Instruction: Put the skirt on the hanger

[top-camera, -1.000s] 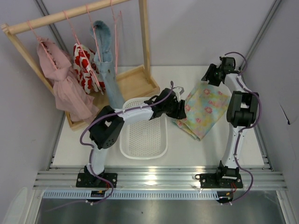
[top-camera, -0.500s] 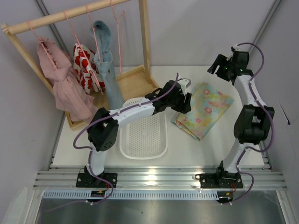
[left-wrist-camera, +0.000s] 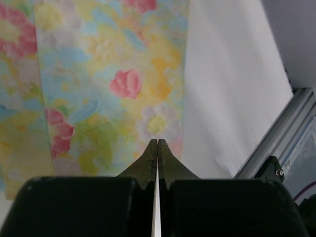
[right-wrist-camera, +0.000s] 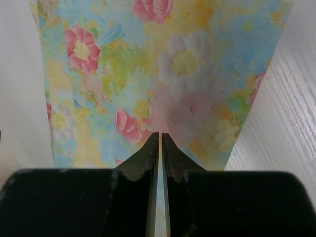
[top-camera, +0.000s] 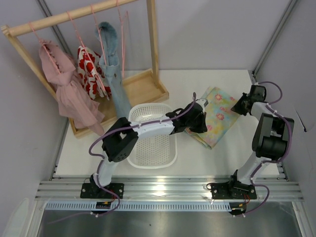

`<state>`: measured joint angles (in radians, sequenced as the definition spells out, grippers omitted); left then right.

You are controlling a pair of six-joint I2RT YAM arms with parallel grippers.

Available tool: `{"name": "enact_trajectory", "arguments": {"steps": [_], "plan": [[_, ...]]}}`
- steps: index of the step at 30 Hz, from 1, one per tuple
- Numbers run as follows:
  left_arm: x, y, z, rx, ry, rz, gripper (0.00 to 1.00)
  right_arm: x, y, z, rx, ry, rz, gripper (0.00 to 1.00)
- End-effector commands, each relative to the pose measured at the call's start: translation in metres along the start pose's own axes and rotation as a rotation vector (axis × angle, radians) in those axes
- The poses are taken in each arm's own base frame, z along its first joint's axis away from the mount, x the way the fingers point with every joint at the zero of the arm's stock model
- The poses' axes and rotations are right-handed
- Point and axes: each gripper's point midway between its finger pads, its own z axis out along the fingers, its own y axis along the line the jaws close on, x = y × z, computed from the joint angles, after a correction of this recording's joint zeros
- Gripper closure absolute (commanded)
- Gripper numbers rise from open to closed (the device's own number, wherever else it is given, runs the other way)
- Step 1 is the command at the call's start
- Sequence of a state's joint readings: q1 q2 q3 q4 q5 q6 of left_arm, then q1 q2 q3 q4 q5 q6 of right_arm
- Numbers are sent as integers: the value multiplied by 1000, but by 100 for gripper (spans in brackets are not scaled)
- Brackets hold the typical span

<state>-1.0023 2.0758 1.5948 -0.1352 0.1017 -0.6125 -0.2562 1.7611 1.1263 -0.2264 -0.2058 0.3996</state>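
The skirt (top-camera: 219,114), pale yellow and turquoise with pink flowers, lies flat on the white table right of the basket. My left gripper (top-camera: 199,123) is low at its near left edge. In the left wrist view the jaws (left-wrist-camera: 157,143) are pressed together on nothing, above the skirt (left-wrist-camera: 98,84). My right gripper (top-camera: 241,105) is at the skirt's right edge. Its jaws (right-wrist-camera: 160,136) are almost together, with flowered skirt (right-wrist-camera: 163,64) cloth in the slit between them. An empty pink wire hanger (top-camera: 123,34) hangs at the right end of the rack bar.
A wooden rack (top-camera: 74,14) at the back left carries a pink garment (top-camera: 66,91), a red-and-white one (top-camera: 89,69) and a blue denim one (top-camera: 111,74) over a wooden tray base (top-camera: 145,86). A white perforated basket (top-camera: 153,143) lies under the left arm.
Both arms have moved over the skirt. The right arm swung from the back to the skirt's right edge. Both grippers went from open to shut.
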Motion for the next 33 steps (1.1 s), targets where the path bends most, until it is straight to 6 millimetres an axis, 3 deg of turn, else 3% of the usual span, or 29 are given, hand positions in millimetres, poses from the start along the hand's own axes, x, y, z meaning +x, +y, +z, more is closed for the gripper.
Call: {"name": "enact_trajectory", "arguments": {"steps": [1, 3, 5, 8, 9, 11, 13, 17, 18, 21, 23, 25, 26, 28, 30, 31, 33], "plan": [[17, 22, 19, -62, -2, -182, 100, -29, 11, 9, -33, -111, -16, 90], [28, 39, 25, -103, 13, -221, 100, -23, 3, 17, -4, -94, -8, 99], [36, 53, 33, -138, 28, -261, 100, -16, -11, 21, 49, -80, -1, 100], [28, 68, 42, -185, 7, -284, 100, 1, -36, 20, 113, -50, 37, 100], [16, 72, 44, -208, -23, -282, 100, -2, -41, 14, 112, -73, 52, 100], [16, 85, 47, -269, -7, -280, 100, 12, -56, 9, 137, -64, 83, 100], [10, 99, 45, -331, -10, -278, 100, 13, -65, -3, 167, -87, 102, 100], [4, 121, 47, -338, 22, -252, 100, 42, -88, -15, 265, -74, 151, 100], [0, 132, 48, -349, 35, -233, 100, 60, -99, -17, 302, -55, 164, 100], [-4, 145, 40, -374, 66, -159, 100, 75, -110, -33, 353, -62, 195, 100], [-19, 146, 36, -395, 39, -101, 100, 64, -105, -51, 339, -132, 190, 100], [-17, 155, 31, -443, 68, -49, 100, 59, -103, -64, 338, -173, 221, 100], [-32, 148, 30, -438, 43, -33, 100, 47, -96, -77, 311, -223, 229, 100], [-32, 151, 25, -458, 66, -3, 100, 31, -79, -90, 244, -273, 230, 100], [-46, 136, 20, -410, 56, 27, 100, 13, -60, -104, 173, -317, 210, 100], [-56, 119, 11, -354, 46, 36, 100, 3, -38, -109, 73, -313, 155, 100], [-68, 96, 3, -275, 18, 62, 100, -10, -14, -114, -27, -319, 95, 99]]}}
